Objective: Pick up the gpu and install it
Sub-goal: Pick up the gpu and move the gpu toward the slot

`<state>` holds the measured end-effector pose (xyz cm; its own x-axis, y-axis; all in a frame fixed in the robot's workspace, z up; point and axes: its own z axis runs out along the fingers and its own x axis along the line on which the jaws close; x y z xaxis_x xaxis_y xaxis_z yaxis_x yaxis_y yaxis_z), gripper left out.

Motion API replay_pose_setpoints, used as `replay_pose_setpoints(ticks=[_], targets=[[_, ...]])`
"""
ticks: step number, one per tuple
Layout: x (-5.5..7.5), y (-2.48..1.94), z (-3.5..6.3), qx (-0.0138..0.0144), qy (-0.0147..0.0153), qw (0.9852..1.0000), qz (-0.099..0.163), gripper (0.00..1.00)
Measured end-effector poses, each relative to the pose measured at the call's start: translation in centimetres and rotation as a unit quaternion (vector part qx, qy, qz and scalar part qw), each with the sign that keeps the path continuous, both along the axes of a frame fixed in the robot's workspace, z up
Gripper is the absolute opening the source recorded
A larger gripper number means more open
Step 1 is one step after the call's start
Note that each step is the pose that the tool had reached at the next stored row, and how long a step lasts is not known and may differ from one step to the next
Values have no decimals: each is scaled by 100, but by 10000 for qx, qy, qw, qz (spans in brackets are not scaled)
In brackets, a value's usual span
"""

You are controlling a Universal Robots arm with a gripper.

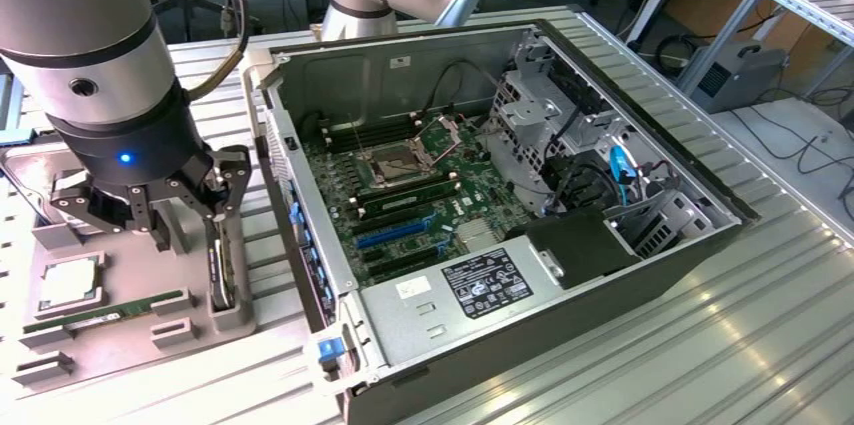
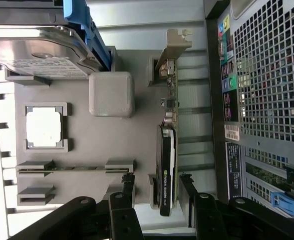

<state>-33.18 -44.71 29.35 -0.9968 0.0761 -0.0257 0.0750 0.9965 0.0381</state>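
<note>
With the gripper (image 2: 156,186) spread wide around the gpu (image 2: 167,167) upright at the tray's (image 2: 82,195) edge, an off-centre close could knock the card askew

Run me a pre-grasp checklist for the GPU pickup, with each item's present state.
1. Gripper open: ok, its fingers stand apart.
2. GPU between the fingers: ok, one on each side of the card.
3. GPU gripped: not ok, gaps remain between fingers and card in the wrist view.
4. GPU standing upright in the tray: ok.
5. Computer case open for access: ok, the motherboard is exposed.
6. Fingers low enough for a firm grip: cannot tell.
</note>
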Motion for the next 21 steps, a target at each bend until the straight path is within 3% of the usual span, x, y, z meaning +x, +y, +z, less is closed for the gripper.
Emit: replay_pose_setpoints(ticks=[21], targets=[[0, 0, -65, 0, 0, 10000, 0, 48]])
